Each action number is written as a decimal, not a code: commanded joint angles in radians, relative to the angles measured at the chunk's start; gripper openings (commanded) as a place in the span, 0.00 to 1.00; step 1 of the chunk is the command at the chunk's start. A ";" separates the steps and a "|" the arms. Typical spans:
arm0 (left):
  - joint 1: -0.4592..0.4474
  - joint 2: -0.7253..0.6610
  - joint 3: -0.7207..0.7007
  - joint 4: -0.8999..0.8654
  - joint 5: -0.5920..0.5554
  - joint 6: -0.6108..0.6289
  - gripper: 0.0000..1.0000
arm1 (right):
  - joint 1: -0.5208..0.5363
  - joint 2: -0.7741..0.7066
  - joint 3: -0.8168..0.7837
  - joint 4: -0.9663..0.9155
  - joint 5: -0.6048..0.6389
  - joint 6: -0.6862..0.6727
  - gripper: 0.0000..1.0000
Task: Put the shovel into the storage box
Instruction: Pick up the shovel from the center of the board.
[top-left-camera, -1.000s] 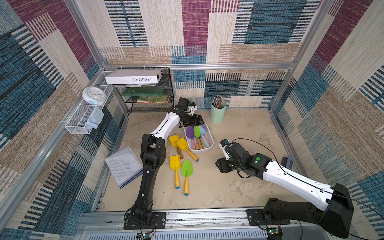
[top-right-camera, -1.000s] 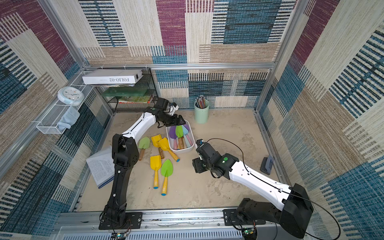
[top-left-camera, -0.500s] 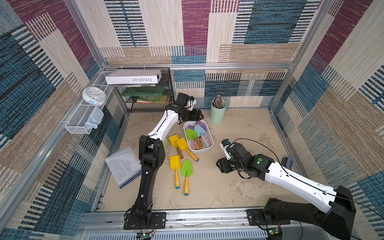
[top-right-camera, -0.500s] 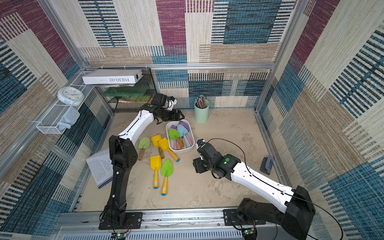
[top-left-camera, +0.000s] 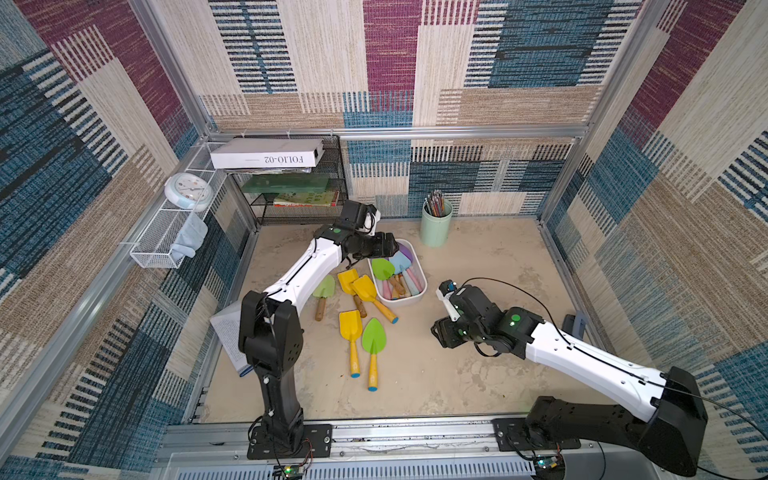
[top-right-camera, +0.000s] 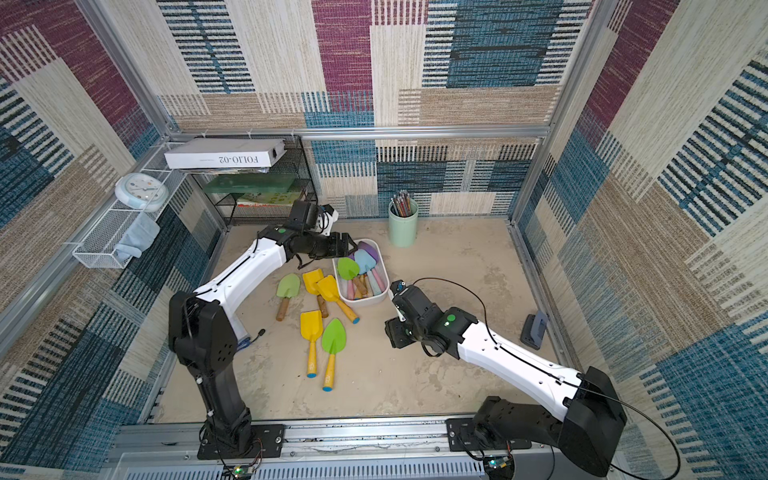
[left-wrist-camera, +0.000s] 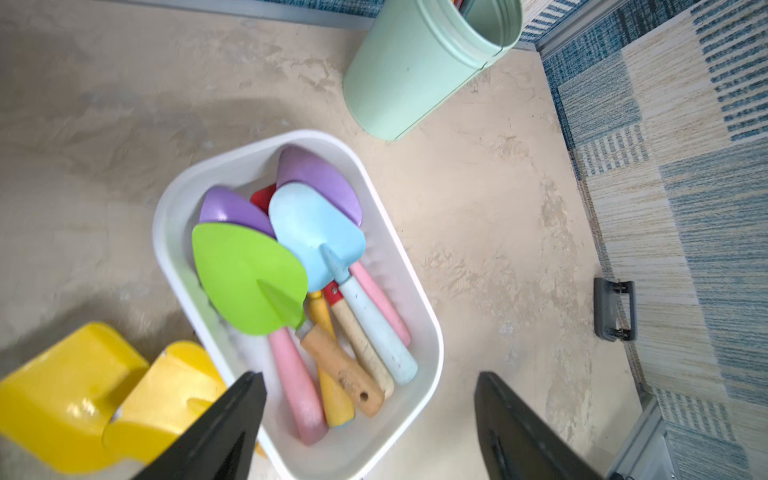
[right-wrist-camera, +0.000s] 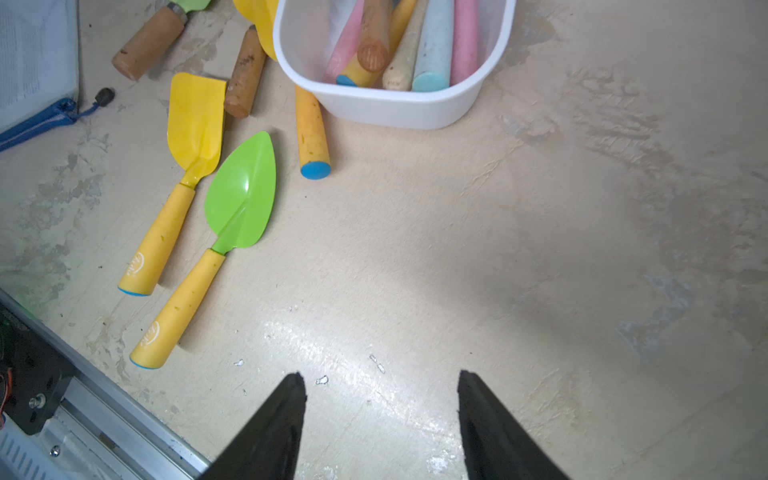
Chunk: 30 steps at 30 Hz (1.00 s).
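Note:
The white storage box (top-left-camera: 420, 286) (top-right-camera: 385, 286) stands mid-floor and holds several shovels, with a green (left-wrist-camera: 249, 274), a blue (left-wrist-camera: 316, 232) and a purple blade (left-wrist-camera: 320, 174) on top. My left gripper (top-left-camera: 390, 246) (left-wrist-camera: 369, 374) hangs open over the box's far end, holding nothing. Several more shovels lie on the floor left of the box: two yellow ones (top-left-camera: 360, 286) against its wall, a brown-handled green one (top-left-camera: 323, 291), and a yellow (top-left-camera: 350, 329) and a green one (top-left-camera: 373, 341) nearer the front. My right gripper (top-left-camera: 441, 336) (right-wrist-camera: 380, 374) is open and empty above bare floor right of the box (right-wrist-camera: 395, 112).
A mint-green pencil cup (top-left-camera: 435, 226) stands behind the box. A black wire shelf with books (top-left-camera: 299, 195) fills the back left corner. A zip pouch (top-left-camera: 226, 332) lies by the left arm. A small grey object (top-left-camera: 575, 324) sits by the right wall.
The left gripper has shifted slightly over the box's far end and stays open. The green blade in the box lies a little farther left. The right arm has barely moved.

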 joint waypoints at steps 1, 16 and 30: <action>-0.002 -0.114 -0.153 0.145 -0.033 -0.089 0.84 | 0.001 0.045 0.016 0.003 -0.057 -0.060 0.61; -0.180 -0.515 -0.493 -0.360 -0.358 -0.314 0.81 | 0.014 0.130 0.077 0.050 -0.065 -0.007 0.59; -0.296 -0.508 -0.713 -0.383 -0.384 -0.494 0.75 | 0.014 0.119 0.075 0.064 -0.074 -0.019 0.59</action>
